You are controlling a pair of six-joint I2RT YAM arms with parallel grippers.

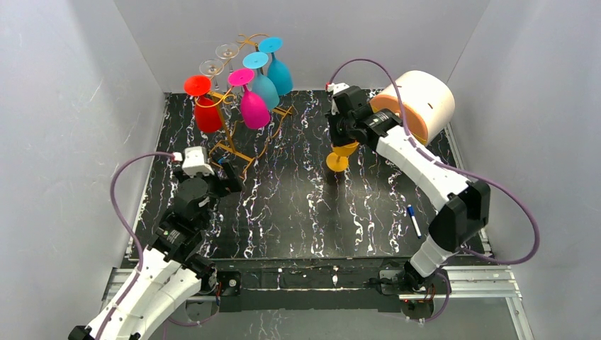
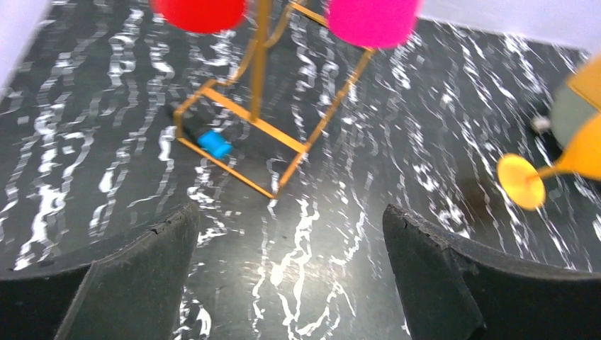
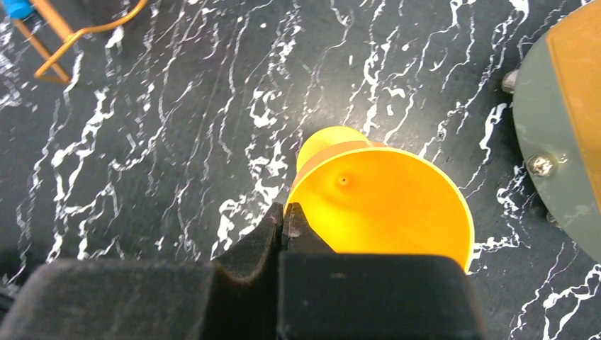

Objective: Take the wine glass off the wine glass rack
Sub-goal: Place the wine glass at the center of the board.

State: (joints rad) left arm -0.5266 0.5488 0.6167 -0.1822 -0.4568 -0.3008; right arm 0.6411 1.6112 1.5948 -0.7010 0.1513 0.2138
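Between grey walls (image 1: 71,106), black white-veined tabletop (image 1: 319,205); wine glass rack (image 2: 261,64) at back-left

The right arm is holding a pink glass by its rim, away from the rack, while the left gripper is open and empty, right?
Not quite. The wine glass in the right gripper is yellow, not pink, as the right wrist view shows. It is held by its rim, away from the rack, and the left gripper is open and empty.
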